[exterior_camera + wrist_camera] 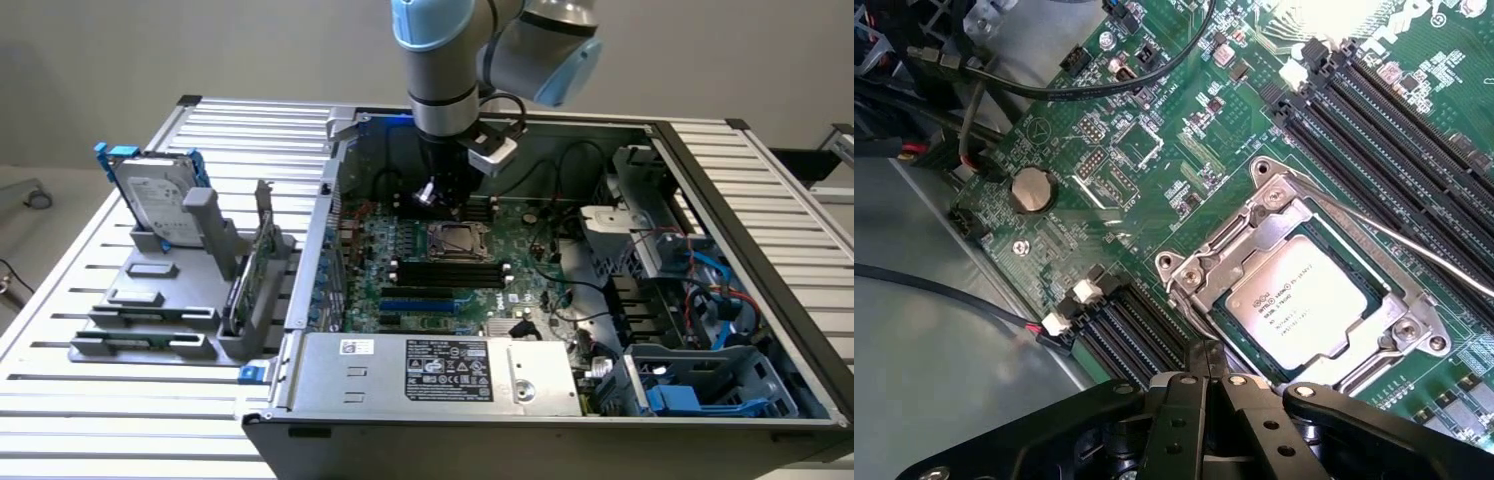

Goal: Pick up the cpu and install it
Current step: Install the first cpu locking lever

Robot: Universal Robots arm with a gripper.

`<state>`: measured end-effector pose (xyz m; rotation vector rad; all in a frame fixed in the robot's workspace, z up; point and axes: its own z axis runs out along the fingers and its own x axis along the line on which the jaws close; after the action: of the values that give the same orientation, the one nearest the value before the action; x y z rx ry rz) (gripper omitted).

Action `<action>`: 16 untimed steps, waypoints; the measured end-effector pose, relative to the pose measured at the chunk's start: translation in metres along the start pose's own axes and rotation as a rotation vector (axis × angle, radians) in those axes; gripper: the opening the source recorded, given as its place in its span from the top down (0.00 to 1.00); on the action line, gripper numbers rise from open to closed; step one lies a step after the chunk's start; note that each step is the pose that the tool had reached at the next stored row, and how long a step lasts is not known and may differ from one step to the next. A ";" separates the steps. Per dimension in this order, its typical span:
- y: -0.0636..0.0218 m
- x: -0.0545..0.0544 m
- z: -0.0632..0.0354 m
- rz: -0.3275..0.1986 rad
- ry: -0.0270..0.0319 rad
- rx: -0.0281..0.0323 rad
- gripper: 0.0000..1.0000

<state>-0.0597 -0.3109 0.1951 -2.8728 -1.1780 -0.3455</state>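
**Chip in the socket, gripper closed on nothing**

Exterior view: the Universal Robots arm (441, 60) reaches down into an open computer case (747, 300) lying on a slatted aluminium table (80, 420). Its gripper (447, 200) hangs just at twelve o'clock of the cpu (455, 240), which sits in the motherboard socket. Black memory slots (447, 272) lie at six o'clock of the chip. The hard drive (154, 195) in its blue frame stands well apart at nine o'clock, outside the case.

Wrist view: the gripper (1204, 350) has its fingers pressed together and holds nothing, just beside the socket's metal load plate (1234, 250). The cpu (1299, 305) lies flat inside that plate, printed face up. A thin retention lever (1394, 235) crosses one corner.

Seating looks done. Doing it well means the chip level in its frame, no sideways push, and fingertips clear of the lever. Room is tight: the memory slots (1394, 130) and a black cable (1104, 97) crowd the board.
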 end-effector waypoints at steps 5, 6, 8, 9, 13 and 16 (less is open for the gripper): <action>0.0006 0.001 0.0002 0.002 -0.0006 -0.0008 0.89; 0.0008 0.001 0.0002 0.002 -0.0007 -0.0008 0.89; 0.0011 0.001 0.0003 0.002 -0.0008 -0.0010 0.89; 0.0013 0.001 0.0003 0.002 -0.0009 -0.0011 0.89; 0.0020 0.002 0.0006 0.002 -0.0014 -0.0017 0.89; 0.0026 0.003 0.0007 0.002 -0.0019 -0.0021 0.89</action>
<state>-0.0560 -0.3109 0.1951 -2.8765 -1.1758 -0.3443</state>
